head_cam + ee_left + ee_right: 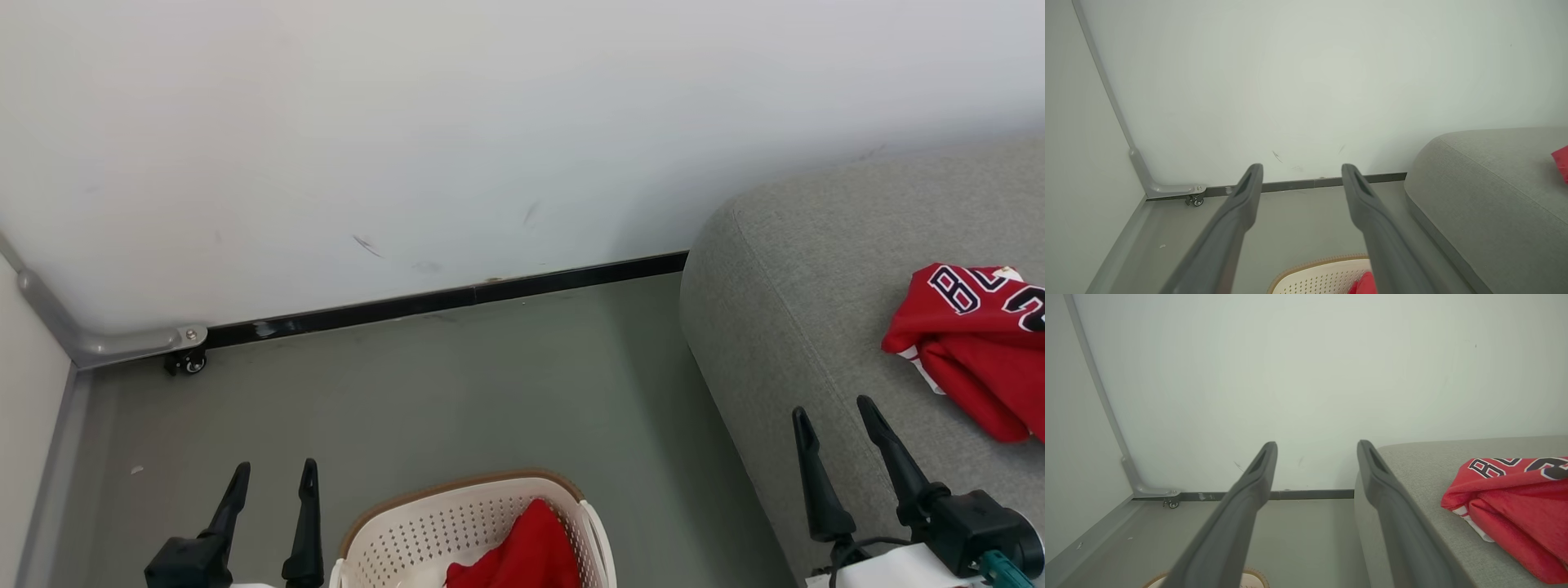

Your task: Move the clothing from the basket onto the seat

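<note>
A red garment (518,551) of the clothing lies in the cream basket (424,523) at the bottom middle of the head view; the basket's rim (1310,265) also peeks into the left wrist view. Another red jersey (976,343) with black lettering rests on the grey seat (800,269) at the right, seen too in the right wrist view (1515,498). My left gripper (273,474) stands open just left of the basket, holding nothing. My right gripper (833,408) is open over the seat's front edge, left of the jersey, with nothing between its fingers.
A white wall (490,122) with a black baseboard (449,298) runs behind. A grey metal bracket with a small caster (184,363) sits in the left corner. Grey floor (490,384) lies between basket, wall and seat.
</note>
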You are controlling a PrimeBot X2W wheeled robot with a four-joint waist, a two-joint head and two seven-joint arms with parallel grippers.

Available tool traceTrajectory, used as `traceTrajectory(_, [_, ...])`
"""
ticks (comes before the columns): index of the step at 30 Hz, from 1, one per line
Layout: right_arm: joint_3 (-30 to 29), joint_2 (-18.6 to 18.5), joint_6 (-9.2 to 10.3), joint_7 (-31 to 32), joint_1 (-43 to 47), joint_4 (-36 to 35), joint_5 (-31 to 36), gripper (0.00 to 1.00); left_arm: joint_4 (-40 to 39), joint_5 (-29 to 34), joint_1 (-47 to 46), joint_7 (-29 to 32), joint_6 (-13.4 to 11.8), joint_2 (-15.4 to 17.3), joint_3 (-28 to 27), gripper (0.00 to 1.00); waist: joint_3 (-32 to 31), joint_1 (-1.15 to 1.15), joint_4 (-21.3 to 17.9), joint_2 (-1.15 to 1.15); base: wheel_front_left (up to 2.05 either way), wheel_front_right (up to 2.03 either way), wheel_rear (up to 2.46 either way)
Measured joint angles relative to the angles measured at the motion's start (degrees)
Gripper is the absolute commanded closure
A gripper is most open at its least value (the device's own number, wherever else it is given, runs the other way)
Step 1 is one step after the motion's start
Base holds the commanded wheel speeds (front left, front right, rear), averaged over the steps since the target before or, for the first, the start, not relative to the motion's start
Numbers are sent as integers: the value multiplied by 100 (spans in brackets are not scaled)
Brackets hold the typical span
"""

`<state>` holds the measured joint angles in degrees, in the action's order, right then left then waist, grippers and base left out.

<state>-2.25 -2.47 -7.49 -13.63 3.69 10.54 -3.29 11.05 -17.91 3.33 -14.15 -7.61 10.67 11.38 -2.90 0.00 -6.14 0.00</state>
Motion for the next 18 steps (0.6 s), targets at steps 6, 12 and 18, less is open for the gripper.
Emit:
traceTrajectory(6, [15, 0, 0, 1, 48, -104, 0, 0, -19, 26, 3, 0, 4, -1, -58, 0, 49, 0, -6, 0, 0, 0, 0])
traceTrajectory(12, [90, 0, 0, 1, 58, -201, 12, 0, -21, 73, 9, 0, 41, 27, -59, 0, 118, 0, -12, 0, 0, 0, 0])
traceTrajectory(18, [113, 1, 0, 1, 57, -330, 20, 0, 9, 137, -36, 0, 114, 78, -5, 0, 226, 0, -25, 0, 0, 0, 0])
